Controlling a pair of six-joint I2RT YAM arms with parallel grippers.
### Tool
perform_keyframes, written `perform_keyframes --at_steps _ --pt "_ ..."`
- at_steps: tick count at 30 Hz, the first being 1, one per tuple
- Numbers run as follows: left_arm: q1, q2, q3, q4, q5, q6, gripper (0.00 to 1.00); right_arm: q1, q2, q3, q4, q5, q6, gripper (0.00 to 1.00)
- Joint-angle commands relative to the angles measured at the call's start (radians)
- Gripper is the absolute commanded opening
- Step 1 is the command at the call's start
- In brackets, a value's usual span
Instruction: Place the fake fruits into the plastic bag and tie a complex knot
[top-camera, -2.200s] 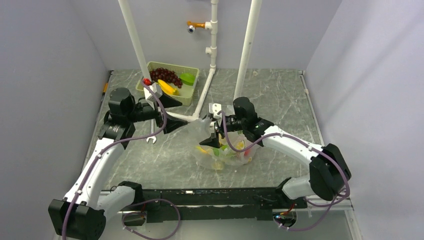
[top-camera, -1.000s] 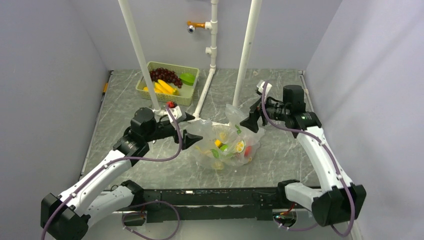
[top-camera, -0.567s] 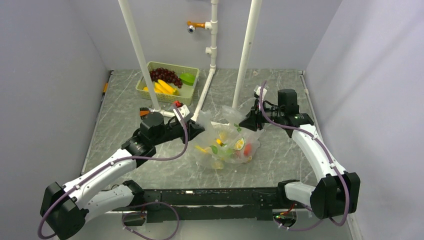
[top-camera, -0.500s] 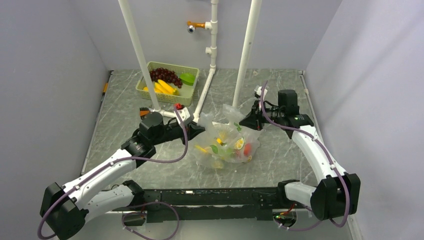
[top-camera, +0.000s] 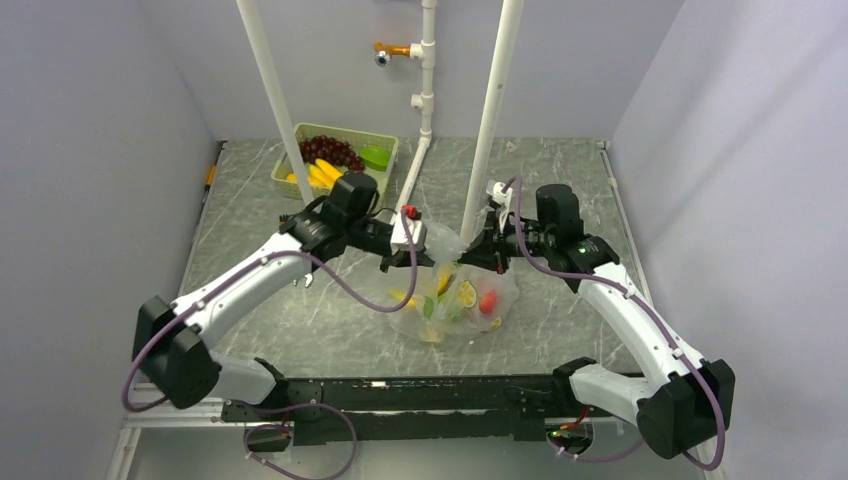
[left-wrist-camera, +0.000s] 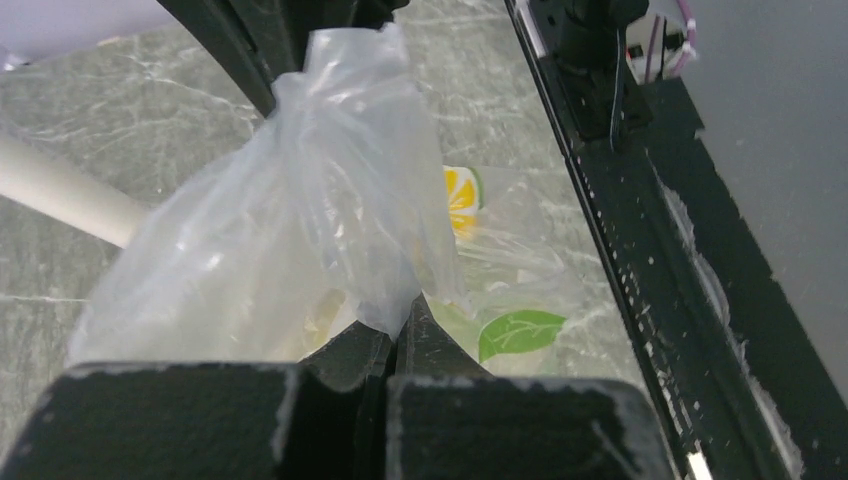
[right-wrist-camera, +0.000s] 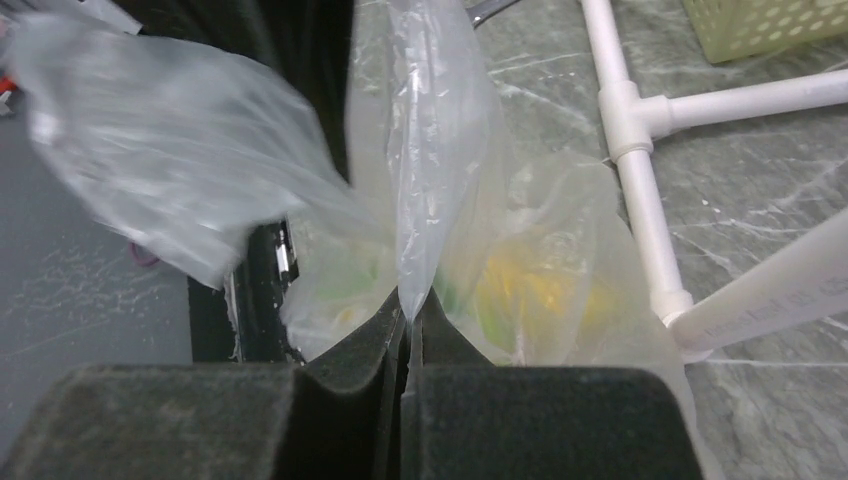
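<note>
The clear plastic bag (top-camera: 455, 295) sits mid-table with fake fruits inside: a red round fruit (top-camera: 488, 301) and yellow pieces (top-camera: 404, 297). Both arms hold its gathered top. My left gripper (top-camera: 432, 243) is shut on a flap of the bag (left-wrist-camera: 340, 210), its jaws pinching the film at their tips (left-wrist-camera: 400, 318). My right gripper (top-camera: 478, 243) is shut on another strip of the bag (right-wrist-camera: 420, 150), pinched between its tips (right-wrist-camera: 407, 305). A bunched twist of film (left-wrist-camera: 290, 90) shows near the right gripper's black fingers. More fake fruits, grapes (top-camera: 328, 150) and bananas (top-camera: 322, 172), lie in the green basket.
The pale green basket (top-camera: 385, 138) stands at the back left. White pipe posts (top-camera: 490, 120) rise just behind the bag, with a pipe foot (right-wrist-camera: 640, 190) on the marbled table beside it. Grey walls close in on both sides.
</note>
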Motion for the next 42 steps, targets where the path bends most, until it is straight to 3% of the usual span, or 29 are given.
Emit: perform_keyframes --at_steps 1,10,16,22,25,27,30,33,36,39,42 --pt "0.012 0.104 0.154 -0.244 0.079 0.179 0.00 0.020 -0.025 0.056 -0.059 -0.009 -0.048 0.05" --pt "0.023 0.155 0.190 -0.193 0.080 0.098 0.00 0.022 -0.060 0.031 -0.057 -0.069 -0.094 0.77" --pt "-0.019 0.185 0.218 -0.154 0.004 0.038 0.00 0.038 -0.023 0.018 0.085 -0.042 0.042 0.85" --pt "-0.054 0.215 0.238 -0.116 -0.099 -0.027 0.00 0.054 -0.001 0.018 0.124 -0.030 0.055 0.87" --pt "-0.060 0.227 0.248 -0.109 -0.111 -0.037 0.00 0.055 0.001 0.006 0.118 -0.013 0.040 0.81" --pt "-0.061 0.226 0.248 -0.112 -0.089 -0.024 0.03 0.054 -0.001 -0.005 0.114 0.011 0.025 0.61" --pt "-0.049 0.200 0.237 -0.130 -0.067 -0.026 0.26 0.054 -0.013 -0.022 0.100 0.034 -0.020 0.26" --pt "0.025 0.140 0.245 -0.200 0.025 -0.016 0.48 0.053 -0.029 -0.040 0.093 0.046 -0.064 0.08" --pt "0.122 0.051 0.233 -0.205 0.080 -0.047 0.59 0.054 -0.043 -0.052 0.104 0.043 -0.073 0.03" --pt "0.179 0.002 0.202 -0.164 -0.013 -0.059 0.65 0.054 -0.049 -0.056 0.115 0.021 -0.076 0.01" --pt "0.186 0.046 0.234 -0.214 -0.033 0.027 0.71 0.054 -0.059 -0.062 0.122 -0.003 -0.081 0.01"
